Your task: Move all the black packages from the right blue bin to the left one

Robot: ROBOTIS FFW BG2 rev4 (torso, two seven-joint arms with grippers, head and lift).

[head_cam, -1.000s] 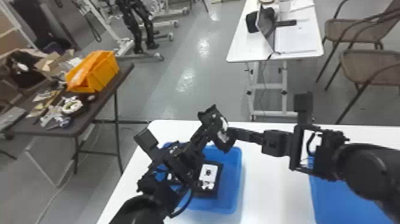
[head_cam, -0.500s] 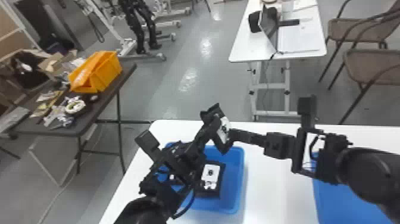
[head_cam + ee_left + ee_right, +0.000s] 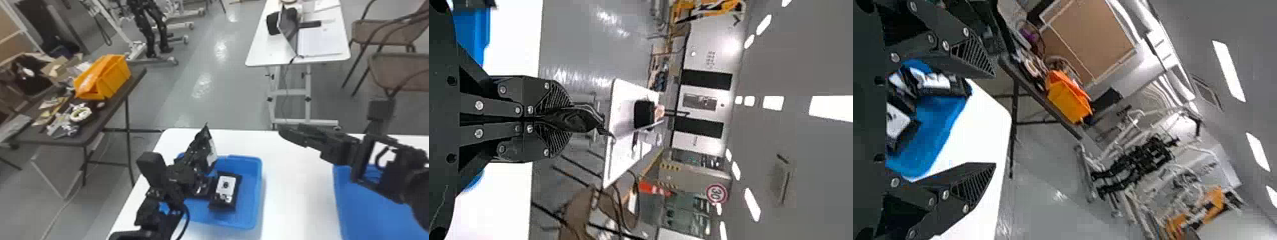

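Clamped in the left tool [image 3: 560, 119] at lower centre, near the left blue bin [image 3: 250, 194], the black package [image 3: 198, 152] looks light, limp, slippery, best pinched mid-body; the right tool [image 3: 994, 120] gapes.

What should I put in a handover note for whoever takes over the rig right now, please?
Left gripper: shut on a black package, apparently held up over the left bin.
Right gripper: open and empty, raised between the bins.
Done: at least two packages lie in the left bin.
Left: release the held package there, then check the right bin; part of it is hidden, so I cannot tell whether any remain.
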